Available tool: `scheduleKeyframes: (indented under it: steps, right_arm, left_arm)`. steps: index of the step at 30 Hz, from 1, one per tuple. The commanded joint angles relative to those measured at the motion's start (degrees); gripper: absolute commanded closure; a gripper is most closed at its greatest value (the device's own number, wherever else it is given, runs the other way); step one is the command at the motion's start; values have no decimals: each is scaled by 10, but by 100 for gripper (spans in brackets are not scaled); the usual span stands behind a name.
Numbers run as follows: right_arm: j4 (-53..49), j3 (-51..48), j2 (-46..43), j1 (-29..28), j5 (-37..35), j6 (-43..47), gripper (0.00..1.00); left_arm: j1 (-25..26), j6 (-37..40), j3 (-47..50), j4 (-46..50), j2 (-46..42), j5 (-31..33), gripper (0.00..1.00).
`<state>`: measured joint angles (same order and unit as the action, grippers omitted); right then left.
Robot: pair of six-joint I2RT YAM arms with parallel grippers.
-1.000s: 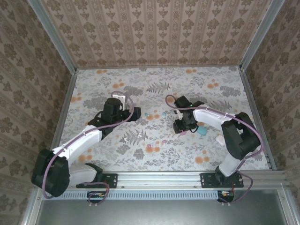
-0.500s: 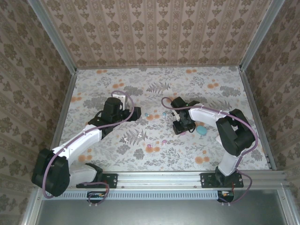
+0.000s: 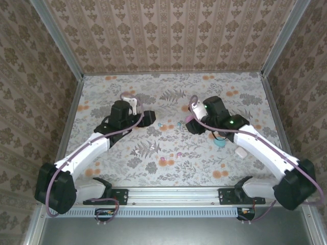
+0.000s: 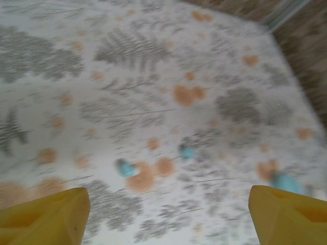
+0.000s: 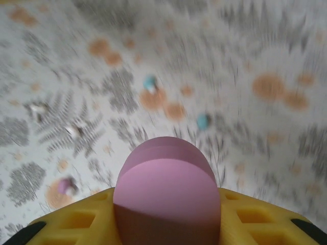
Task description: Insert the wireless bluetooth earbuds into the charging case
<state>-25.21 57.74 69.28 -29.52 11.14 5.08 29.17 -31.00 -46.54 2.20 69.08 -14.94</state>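
Floral table (image 3: 168, 97), scattered earbuds (image 4: 125, 167), teal case (image 3: 220, 143)

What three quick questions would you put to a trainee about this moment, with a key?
1. True or false: the left gripper is holding an earbud.
2. Which colour is the charging case held in the right gripper? A teal, B pink, C white.
3. How many light blue earbuds lie on the table in the left wrist view?
Key: 1 false, its jaws stand open with nothing between them; 2 B; 3 two.
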Motion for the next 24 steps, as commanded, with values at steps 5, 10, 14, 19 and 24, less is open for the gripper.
scheduleKeyframes:
  steps: [5, 10, 14, 19, 24]
  right_arm:
    - [89, 17, -8, -4, 73, 144, 61]
    - [113, 13, -6, -9, 79, 177, 62]
    - [128, 6, -10, -16, 79, 183, 63]
    - [144, -1, -13, -19, 80, 183, 63]
    - [151, -1, -12, -21, 77, 181, 63]
  left_arm:
    - [31, -128, -87, -67, 36, -166, 20]
    - [68, -110, -129, -32, 56, -179, 29]
    - [90, -91, -155, 1, 73, -178, 33]
    - [107, -82, -176, 12, 96, -184, 35]
    - [121, -62, -203, 44, 114, -182, 38]
